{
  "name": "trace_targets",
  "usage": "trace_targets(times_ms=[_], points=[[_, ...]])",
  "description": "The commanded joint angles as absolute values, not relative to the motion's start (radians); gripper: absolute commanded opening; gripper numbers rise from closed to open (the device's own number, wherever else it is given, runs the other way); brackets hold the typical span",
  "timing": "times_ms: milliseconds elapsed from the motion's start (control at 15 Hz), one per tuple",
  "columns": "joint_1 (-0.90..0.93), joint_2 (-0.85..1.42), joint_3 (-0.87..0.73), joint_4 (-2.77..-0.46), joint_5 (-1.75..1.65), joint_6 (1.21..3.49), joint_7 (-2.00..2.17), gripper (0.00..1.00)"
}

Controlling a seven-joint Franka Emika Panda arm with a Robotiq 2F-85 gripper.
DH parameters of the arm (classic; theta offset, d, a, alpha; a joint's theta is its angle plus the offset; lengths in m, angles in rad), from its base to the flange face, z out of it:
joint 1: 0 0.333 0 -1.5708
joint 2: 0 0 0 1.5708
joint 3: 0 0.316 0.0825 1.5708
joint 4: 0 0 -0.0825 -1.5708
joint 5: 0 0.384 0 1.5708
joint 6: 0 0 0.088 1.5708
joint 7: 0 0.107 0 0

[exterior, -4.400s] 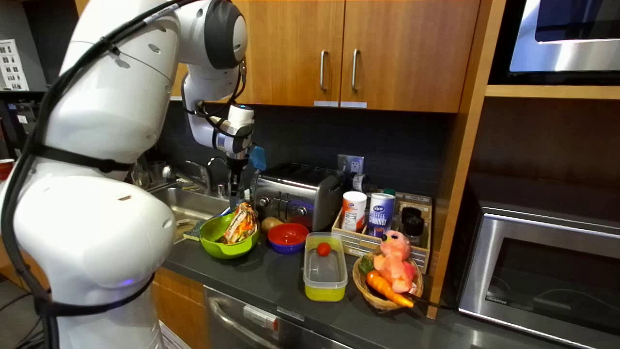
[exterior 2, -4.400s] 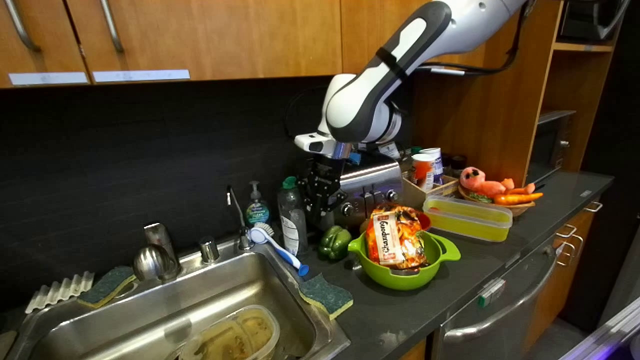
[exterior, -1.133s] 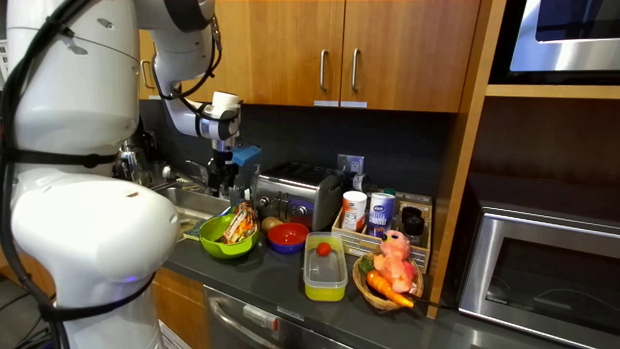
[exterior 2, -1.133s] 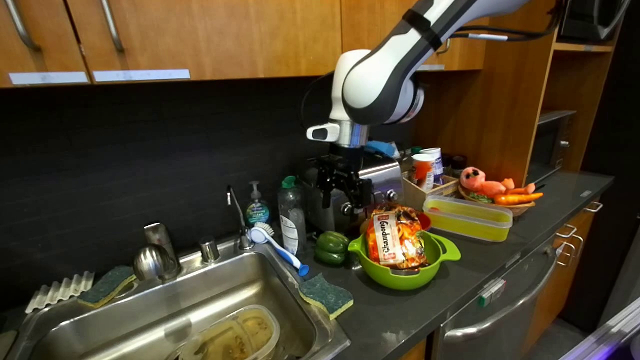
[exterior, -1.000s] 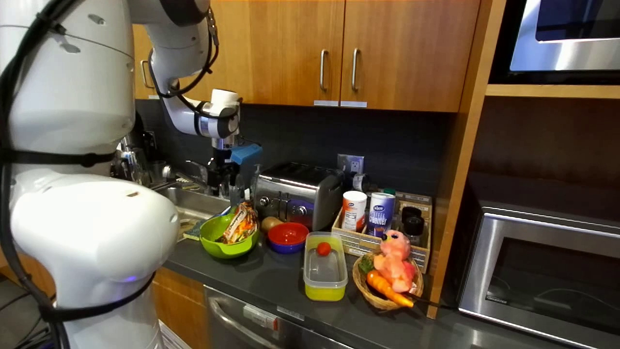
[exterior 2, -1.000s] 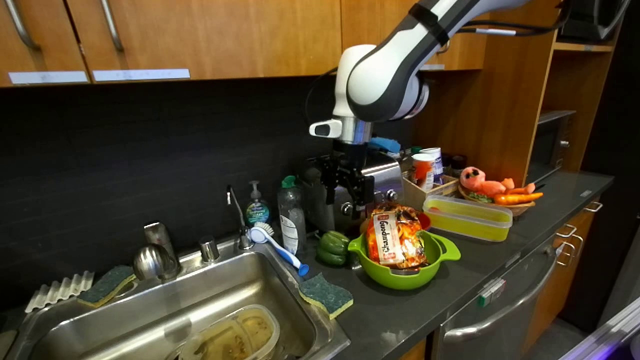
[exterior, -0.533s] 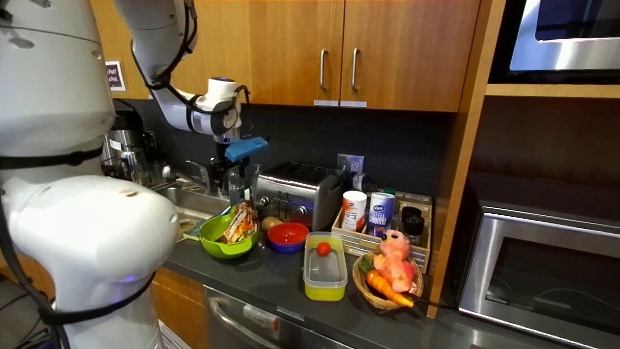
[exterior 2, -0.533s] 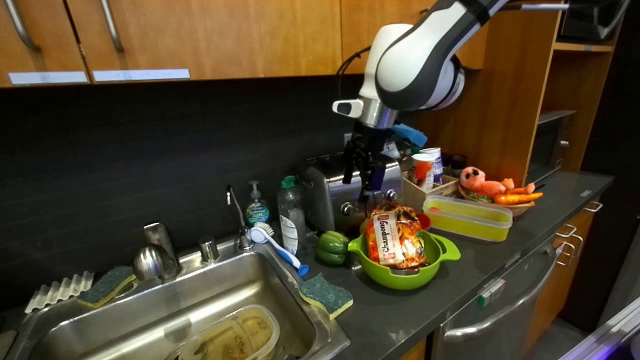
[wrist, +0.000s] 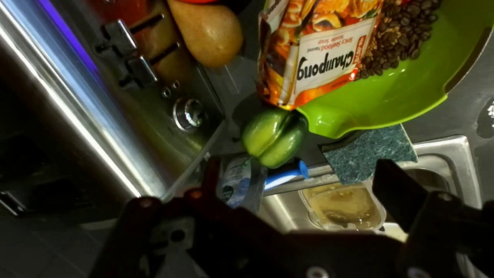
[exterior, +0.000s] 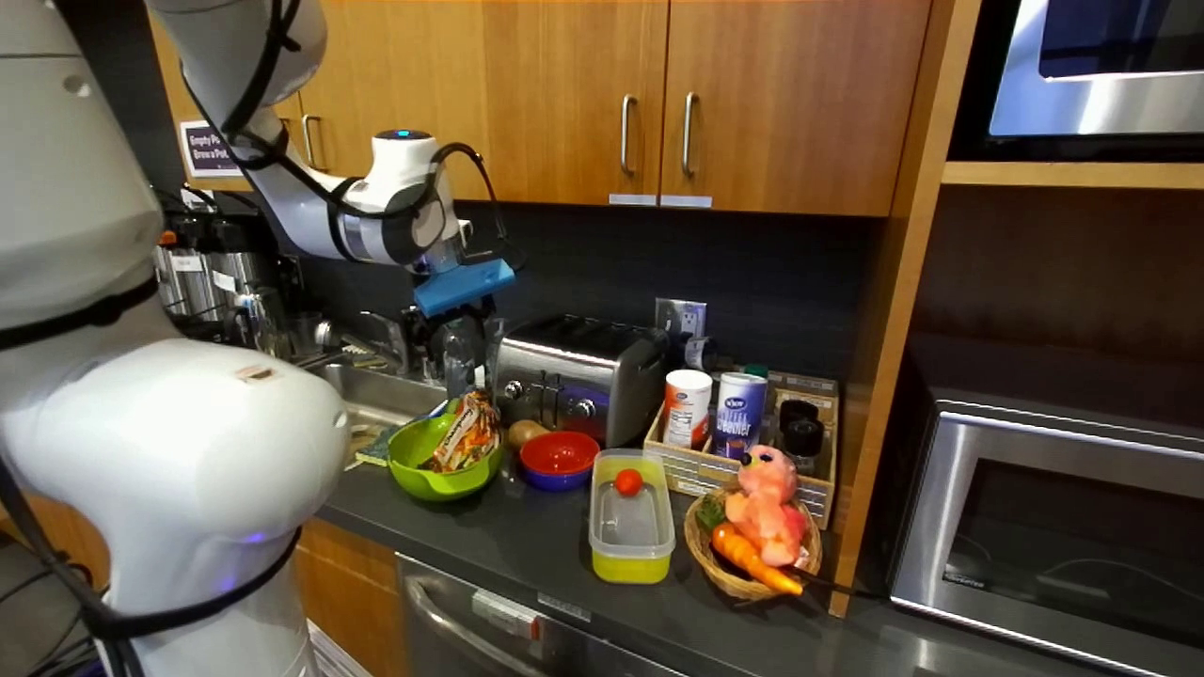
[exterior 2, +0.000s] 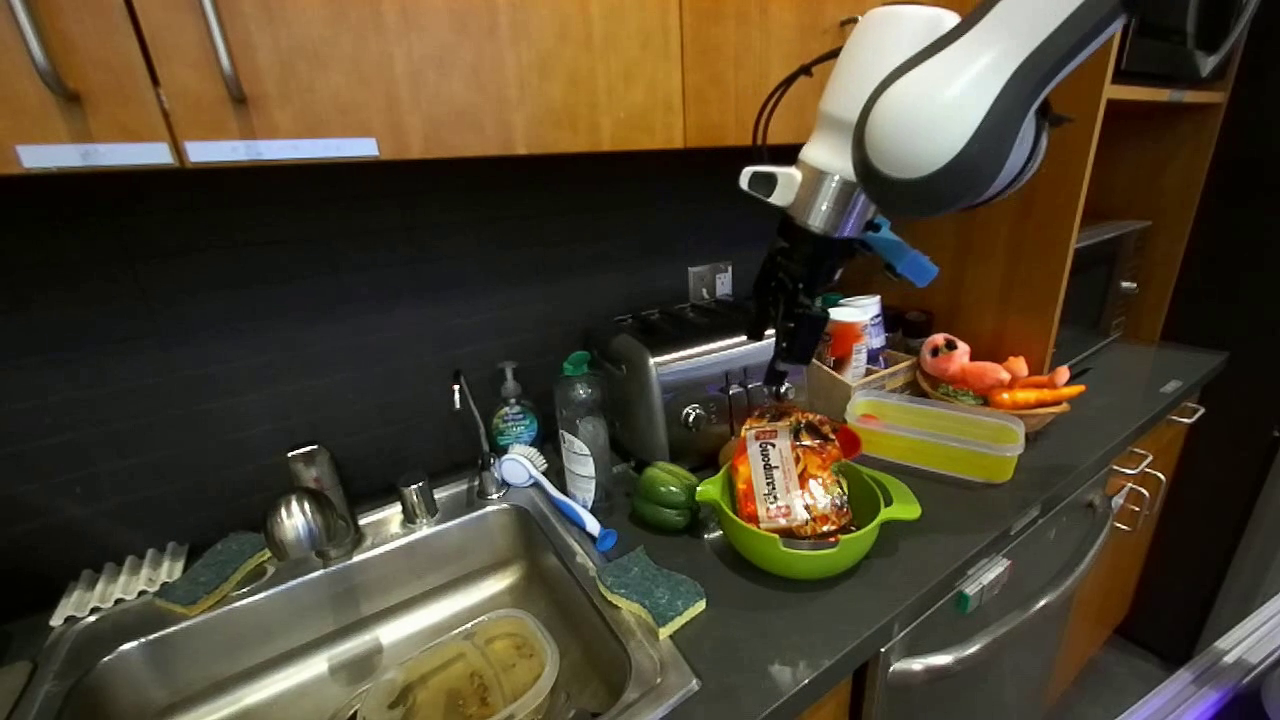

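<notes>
My gripper [exterior 2: 785,350] hangs tilted in front of the silver toaster [exterior 2: 650,400], above the green bowl [exterior 2: 800,560]. In the wrist view its fingers [wrist: 397,189] stand wide apart with nothing held between them. A green pepper [wrist: 274,137] lies on the counter beside the bowl, below the gripper and touching nothing of it. Inside the bowl a noodle packet [wrist: 328,58] leans, and dark coffee beans [wrist: 405,34] show next to it. In an exterior view a blue part [exterior: 464,285] on the wrist hides part of the gripper.
A sink [exterior 2: 400,600] with a food container, a sponge [exterior 2: 650,590], a blue brush [exterior 2: 560,500] and bottles [exterior 2: 583,440] lie to one side. Past the toaster are a red bowl [exterior: 560,456], a plastic container [exterior: 632,527] with a tomato, a basket [exterior: 705,555] and a canister box [exterior: 677,470]. Cabinets [exterior: 564,103] overhang.
My gripper has risen away from the green pepper and swung across the toaster's front toward the canister box, tilting as it went. The pepper rolled a little and has settled. The jaws have opened.
</notes>
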State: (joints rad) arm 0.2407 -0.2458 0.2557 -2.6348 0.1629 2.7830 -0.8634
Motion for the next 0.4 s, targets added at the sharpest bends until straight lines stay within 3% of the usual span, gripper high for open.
trace_targets(times_ms=[0, 333], points=[[0.276, -0.369, 0.227, -2.732, 0.083, 2.788, -0.722, 1.00], [0.328, -0.432, 0.185, -2.787, 0.017, 2.799, -0.625, 1.00]])
